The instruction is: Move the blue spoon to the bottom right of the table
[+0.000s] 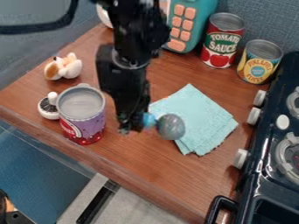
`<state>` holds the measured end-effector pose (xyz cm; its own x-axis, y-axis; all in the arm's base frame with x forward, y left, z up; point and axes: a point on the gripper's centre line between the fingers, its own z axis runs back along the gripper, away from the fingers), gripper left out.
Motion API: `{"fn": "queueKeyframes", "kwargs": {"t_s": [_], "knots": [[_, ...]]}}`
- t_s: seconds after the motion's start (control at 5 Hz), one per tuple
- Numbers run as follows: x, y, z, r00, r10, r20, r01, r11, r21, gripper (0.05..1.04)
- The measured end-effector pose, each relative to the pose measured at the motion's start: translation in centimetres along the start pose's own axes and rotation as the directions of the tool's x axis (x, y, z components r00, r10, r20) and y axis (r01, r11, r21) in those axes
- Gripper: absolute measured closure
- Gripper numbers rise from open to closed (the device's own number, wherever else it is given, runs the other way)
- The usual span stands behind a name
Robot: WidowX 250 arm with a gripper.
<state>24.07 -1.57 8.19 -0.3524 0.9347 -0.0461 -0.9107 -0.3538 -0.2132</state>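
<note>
The fingers of the gripper point(133, 124) are clamped on the handle of the blue spoon point(170, 126), its greyish bowl poking out to their right, over the edge of the light blue cloth point(201, 116); left of the fingers stands a purple can point(85, 124)

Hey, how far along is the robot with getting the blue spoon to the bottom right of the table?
The pickup looks done: the blue spoon appears to be in the gripper, by the left edge of the cloth. What's left is getting it to the table's bottom right, beside the stove, and letting go.
</note>
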Motion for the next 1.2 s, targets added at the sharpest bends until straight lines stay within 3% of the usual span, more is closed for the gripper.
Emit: {"fn": "queueKeyframes", "kwargs": {"t_s": [0.2, 0.4, 0.8, 1.2], "knots": [[-0.3, 0.2, -0.5, 1.000, -0.006, -0.028, 0.006, 1.000, -0.004, 0.674], [-0.2, 0.6, -1.4, 1.000, -0.021, -0.022, 0.021, 1.000, 0.009, 0.674], [-0.3, 1.3, -3.7, 0.999, -0.043, 0.001, 0.043, 0.997, 0.059, 0.674], [-0.4, 1.4, -4.7, 0.997, -0.060, 0.046, 0.055, 0.993, 0.102, 0.674]]}}
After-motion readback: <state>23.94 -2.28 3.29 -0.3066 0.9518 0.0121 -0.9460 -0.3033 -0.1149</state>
